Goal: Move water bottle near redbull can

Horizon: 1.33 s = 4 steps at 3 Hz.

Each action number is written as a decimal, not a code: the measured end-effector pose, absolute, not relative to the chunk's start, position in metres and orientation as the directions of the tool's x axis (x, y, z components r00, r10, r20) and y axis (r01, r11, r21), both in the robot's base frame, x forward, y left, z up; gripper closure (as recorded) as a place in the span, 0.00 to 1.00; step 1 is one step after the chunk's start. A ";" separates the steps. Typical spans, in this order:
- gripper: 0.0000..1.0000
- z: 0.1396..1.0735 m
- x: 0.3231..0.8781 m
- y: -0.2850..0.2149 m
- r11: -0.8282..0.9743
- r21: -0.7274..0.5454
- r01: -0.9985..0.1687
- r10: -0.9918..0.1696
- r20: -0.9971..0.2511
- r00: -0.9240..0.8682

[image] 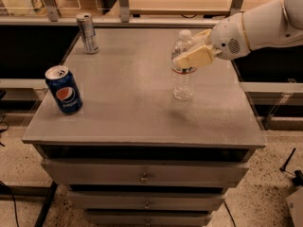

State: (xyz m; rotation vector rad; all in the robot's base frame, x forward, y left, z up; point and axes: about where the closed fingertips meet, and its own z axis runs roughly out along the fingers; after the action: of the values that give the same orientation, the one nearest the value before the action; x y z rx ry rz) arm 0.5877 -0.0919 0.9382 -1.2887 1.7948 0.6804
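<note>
The water bottle (182, 82) is a clear ribbed bottle with a white cap and a red-and-white label band. It stands upright right of the middle of the grey cabinet top (132, 98). My gripper (198, 48) reaches in from the right on a white arm and is shut on the bottle's upper body, one beige finger (194, 58) in front and one behind. The redbull can (88, 33), slim and silver, stands at the far left corner, well away from the bottle.
A blue Pepsi can (64, 89) stands near the left front edge. The cabinet has drawers (144, 176) below. A railing and another table lie behind the top, and a dark shelf (270, 86) sits to the right.
</note>
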 end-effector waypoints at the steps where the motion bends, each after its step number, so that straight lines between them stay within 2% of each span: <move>1: 1.00 0.938 0.588 -0.090 0.331 -0.028 -0.943 -0.508 -0.847 -0.154; 2: 1.00 0.941 0.601 -0.078 0.309 -0.039 -0.950 -0.500 -0.857 -0.127; 4: 1.00 0.970 0.667 -0.013 0.159 -0.128 -0.979 -0.445 -0.894 0.044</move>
State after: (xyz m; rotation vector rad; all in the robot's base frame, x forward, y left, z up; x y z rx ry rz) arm 0.6675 -0.0132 0.9701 -1.4235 1.5429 0.7533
